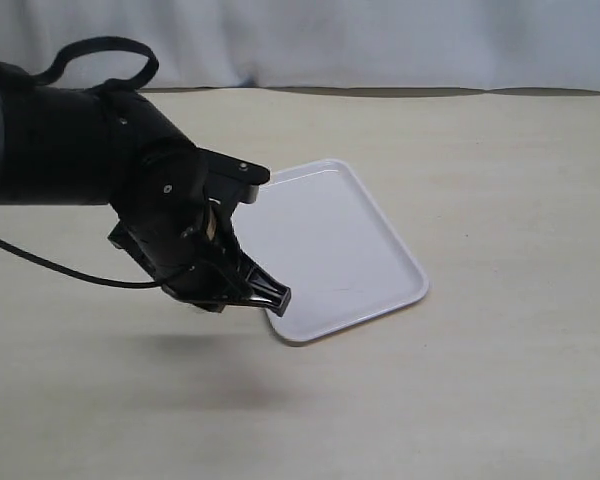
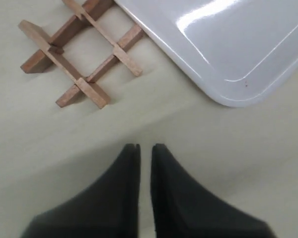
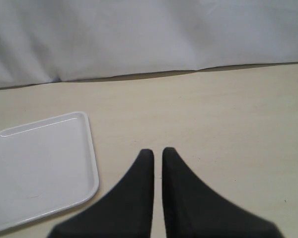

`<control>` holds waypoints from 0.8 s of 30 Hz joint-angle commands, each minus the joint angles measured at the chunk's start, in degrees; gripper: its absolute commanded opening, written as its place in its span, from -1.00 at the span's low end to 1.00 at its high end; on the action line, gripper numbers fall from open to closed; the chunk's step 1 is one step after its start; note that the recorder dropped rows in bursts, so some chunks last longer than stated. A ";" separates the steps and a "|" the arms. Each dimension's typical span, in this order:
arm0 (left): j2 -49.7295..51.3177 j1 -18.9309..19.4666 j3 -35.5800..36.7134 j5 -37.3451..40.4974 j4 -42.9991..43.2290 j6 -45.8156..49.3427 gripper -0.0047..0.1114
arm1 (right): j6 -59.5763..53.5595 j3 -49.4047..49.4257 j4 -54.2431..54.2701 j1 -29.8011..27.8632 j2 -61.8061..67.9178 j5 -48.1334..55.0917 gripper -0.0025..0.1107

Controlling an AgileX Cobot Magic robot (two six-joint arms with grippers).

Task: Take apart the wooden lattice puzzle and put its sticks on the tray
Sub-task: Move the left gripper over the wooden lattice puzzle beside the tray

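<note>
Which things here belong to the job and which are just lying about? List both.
Job: tray; wooden lattice puzzle, assembled, beside it; left claw; right claw.
Just surroundings: table; white cloth backdrop; black cable.

A pale beige table (image 1: 500, 160) carries two things. A white tray (image 2: 228, 44) lies flat on it, ahead of the left gripper (image 2: 145, 148) and off to one side. The wooden lattice puzzle (image 2: 79, 54), fully assembled, lies flat ahead toward the other side, just beside the tray's rim.
</note>
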 commanded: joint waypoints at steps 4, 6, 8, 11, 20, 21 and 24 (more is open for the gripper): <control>0.77 -0.16 -0.50 -4.50 -3.67 -0.82 -0.09 | -0.23 0.18 0.24 -0.41 -0.26 0.27 -0.85; 0.77 -0.16 -0.50 -5.83 -3.82 -3.99 -0.06 | -0.23 0.18 0.24 -0.41 -0.26 0.27 -0.85; 0.77 -0.16 -0.50 -6.99 -3.82 -5.84 -0.06 | -0.23 0.18 0.24 -0.41 -0.26 0.27 -0.85; 0.77 -0.05 -0.50 -7.52 -3.82 -8.05 -0.06 | -0.23 0.18 0.24 -0.41 -0.26 0.27 -0.85; 0.77 -0.05 -0.50 -8.69 -3.82 -11.10 -0.23 | -0.23 0.18 0.24 -0.41 -0.26 0.27 -0.85; 0.93 -0.05 -0.50 -8.69 -3.82 -11.10 -0.23 | -0.23 0.18 0.24 -0.41 -0.26 0.27 -0.85; 2.25 -0.05 -0.50 -8.69 -3.82 -11.10 -0.23 | -0.23 0.18 0.24 -0.41 -0.26 0.27 -0.85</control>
